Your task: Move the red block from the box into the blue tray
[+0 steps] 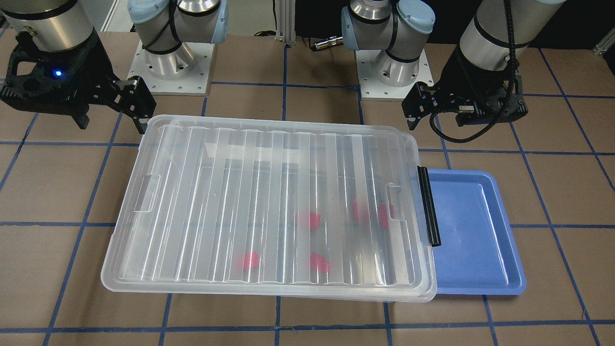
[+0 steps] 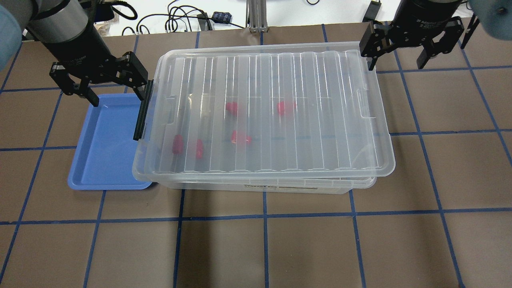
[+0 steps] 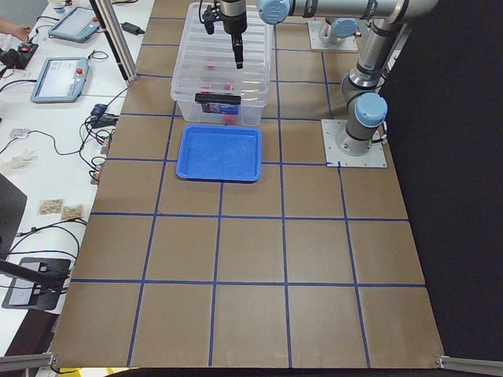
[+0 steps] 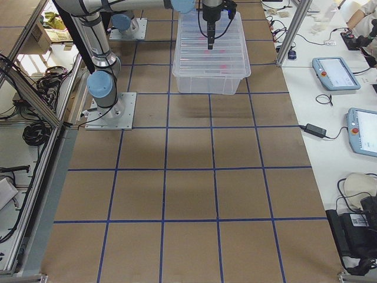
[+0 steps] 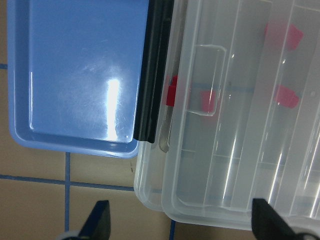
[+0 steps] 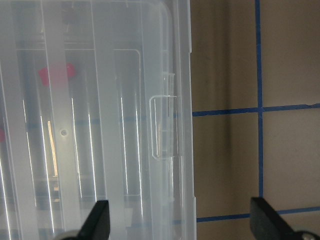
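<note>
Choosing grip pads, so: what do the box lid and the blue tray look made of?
Box lid: apparently translucent ribbed plastic; red blocks show blurred through it. Blue tray: likely glossy moulded plastic; a bright glare streak sits on its floor.

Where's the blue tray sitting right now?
Overhead view, left side: the blue tray lies empty beside the box's black-latch end, under the open left gripper.

- Brown table (image 2: 312,252) gridded with blue tape (image 2: 264,216).
- White bench (image 4: 336,159) alongside, holding pendants (image 4: 336,73).
- Aluminium post (image 3: 110,35) at the table's edge.
</note>
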Robot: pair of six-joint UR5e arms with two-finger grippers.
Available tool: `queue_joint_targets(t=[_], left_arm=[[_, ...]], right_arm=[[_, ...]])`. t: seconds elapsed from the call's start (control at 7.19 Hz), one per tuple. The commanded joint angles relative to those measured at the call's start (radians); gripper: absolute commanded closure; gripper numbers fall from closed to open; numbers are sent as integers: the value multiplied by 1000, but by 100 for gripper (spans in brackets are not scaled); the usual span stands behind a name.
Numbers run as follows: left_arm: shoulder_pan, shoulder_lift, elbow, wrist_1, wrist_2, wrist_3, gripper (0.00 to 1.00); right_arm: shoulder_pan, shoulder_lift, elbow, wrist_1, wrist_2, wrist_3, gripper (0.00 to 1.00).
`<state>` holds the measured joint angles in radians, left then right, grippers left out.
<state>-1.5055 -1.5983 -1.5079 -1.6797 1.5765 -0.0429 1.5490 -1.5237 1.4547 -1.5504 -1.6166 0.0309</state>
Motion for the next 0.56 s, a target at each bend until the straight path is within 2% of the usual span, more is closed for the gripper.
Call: queue_joint_targets(t=[0.0,0.28,0.42], left_arm=[[1,0,0,2,-1,0,0],[1,0,0,0,0,0,0],[-1,1,1,0,0,0,0]], right_arm=[[0,2,3,0,-11,-3,0],[-15,17,19,4,-19,-50,0],[-29,25,63,-5,-17,-69,0]])
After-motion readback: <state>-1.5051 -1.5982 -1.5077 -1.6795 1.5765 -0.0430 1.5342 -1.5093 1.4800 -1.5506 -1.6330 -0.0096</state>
